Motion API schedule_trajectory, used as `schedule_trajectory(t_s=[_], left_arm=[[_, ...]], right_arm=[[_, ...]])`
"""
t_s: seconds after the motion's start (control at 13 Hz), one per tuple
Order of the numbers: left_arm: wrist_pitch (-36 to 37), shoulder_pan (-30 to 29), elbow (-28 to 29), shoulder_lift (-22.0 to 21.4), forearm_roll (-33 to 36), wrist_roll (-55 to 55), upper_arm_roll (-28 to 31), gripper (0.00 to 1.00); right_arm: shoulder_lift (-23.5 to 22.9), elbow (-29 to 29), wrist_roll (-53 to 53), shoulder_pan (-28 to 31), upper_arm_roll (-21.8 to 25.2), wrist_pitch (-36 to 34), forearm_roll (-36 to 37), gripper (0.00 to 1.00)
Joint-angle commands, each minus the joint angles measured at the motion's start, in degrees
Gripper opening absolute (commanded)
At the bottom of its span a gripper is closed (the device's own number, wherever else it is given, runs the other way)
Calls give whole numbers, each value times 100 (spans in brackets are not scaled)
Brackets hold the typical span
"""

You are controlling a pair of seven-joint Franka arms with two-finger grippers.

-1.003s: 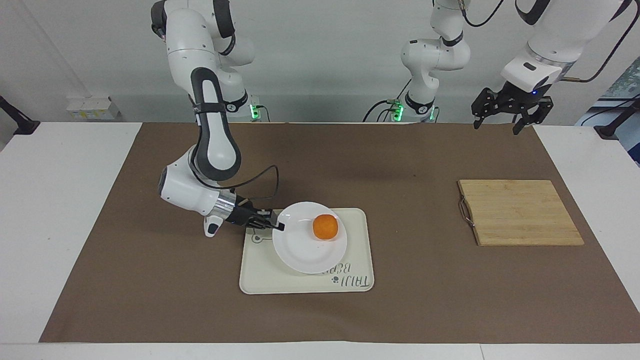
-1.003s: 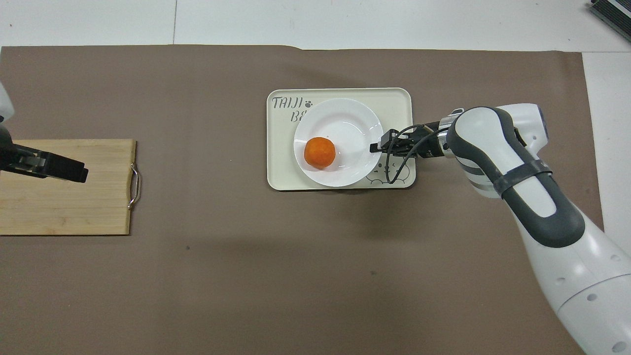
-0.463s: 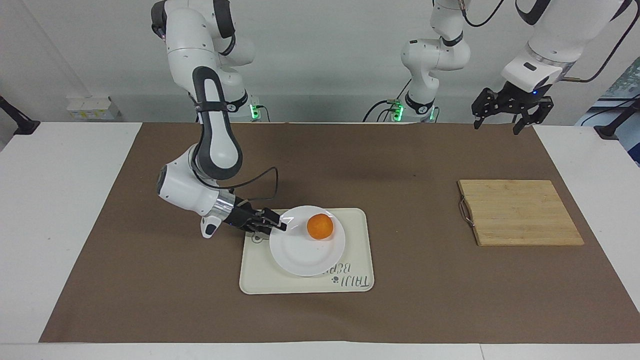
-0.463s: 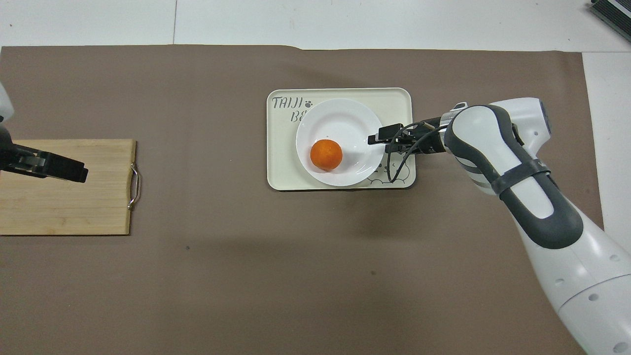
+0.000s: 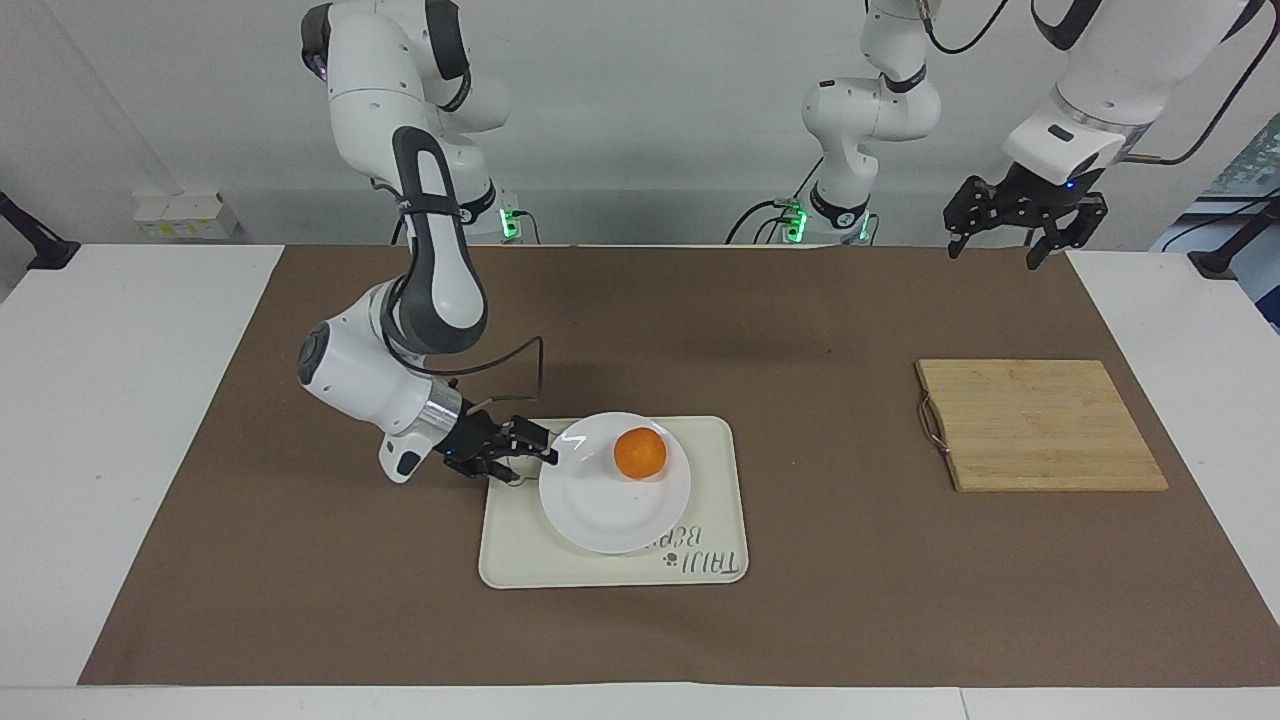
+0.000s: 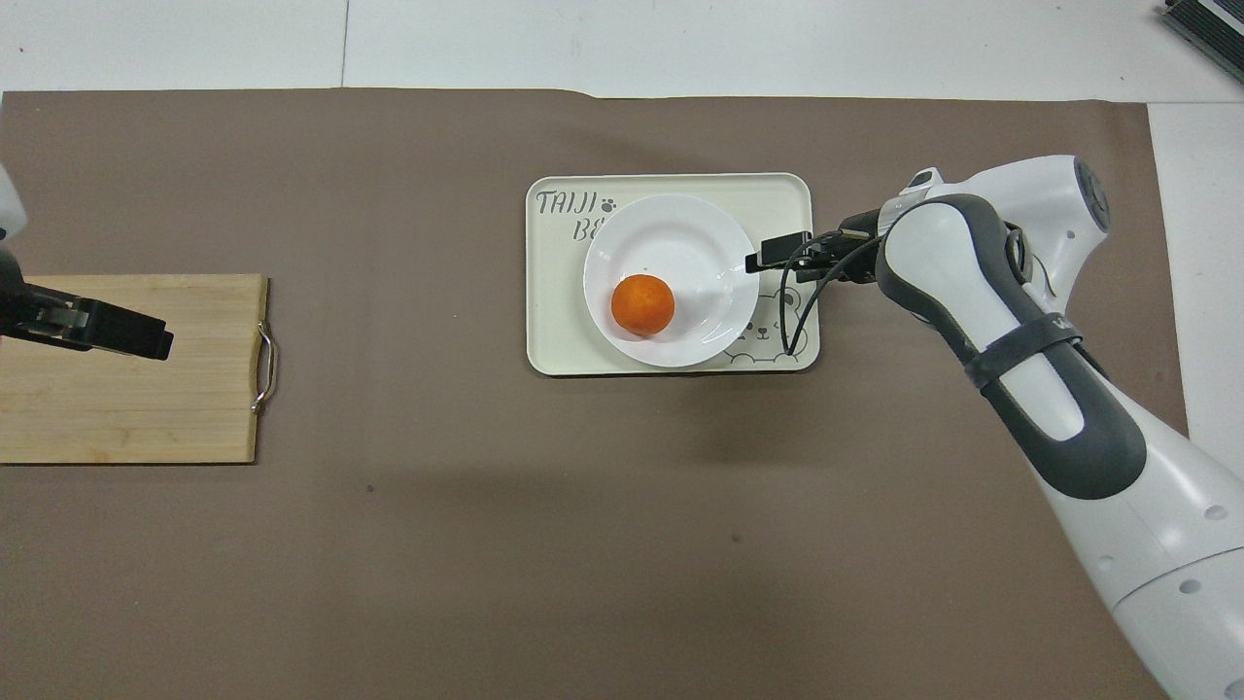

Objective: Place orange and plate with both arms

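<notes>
The orange (image 5: 640,453) sits on the white plate (image 5: 600,515), off-centre, toward the robots' edge of it. The plate lies flat on the cream tray (image 5: 525,560), the one with the bear drawing and lettering, out in the middle of the brown mat (image 5: 300,600).

Right beside the plate's rim, at the right arm's end of the tray, there's the right gripper (image 5: 545,452), low and pointing sideways at the plate. Its fingers stand apart and grip nothing; the tips are just off the rim, and whether one touches it I can't tell. The orange is well clear of it, across the plate's dish. From overhead, the right gripper (image 6: 768,256) shows over the tray's edge next to the plate (image 6: 680,233), the orange (image 6: 642,304) a little nearer the robots.

Out at the other end, the left gripper (image 5: 1005,235) waits, raised high with fingers spread and empty, over the wooden cutting board (image 5: 1040,425).
</notes>
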State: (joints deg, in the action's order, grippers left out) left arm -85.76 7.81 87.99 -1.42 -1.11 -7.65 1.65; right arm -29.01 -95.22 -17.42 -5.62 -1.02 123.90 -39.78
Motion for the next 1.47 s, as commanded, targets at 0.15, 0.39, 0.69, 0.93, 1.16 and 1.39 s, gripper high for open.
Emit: schedule_trajectory(t_s=[0.15,0.39,0.69,0.93,1.16,1.39], left_arm=[[-90,-34,140,-122,14,26,-16,100],[-90,-26,140,-122,14,35,-16,100],[-90,-26,140,-122,14,44,-16,100],[-90,-17,140,-122,14,35,-16,100],[-90,-26,148,-122,14,-17,-16,100],[-90,-26,148,-122,14,-35,-16,100]], right_arm=[[386,100,799,52,23,-32,1610,100],[764,74,1590,183,41,-286,2525,100],[1221,74,2039,386,41,-1058,3010,100],[1564,74,2365,509,41,-1560,3379,100],[1933,74,2357,737,32,-2105,3661,100],[2311,74,2269,922,32,-2527,3784,100]])
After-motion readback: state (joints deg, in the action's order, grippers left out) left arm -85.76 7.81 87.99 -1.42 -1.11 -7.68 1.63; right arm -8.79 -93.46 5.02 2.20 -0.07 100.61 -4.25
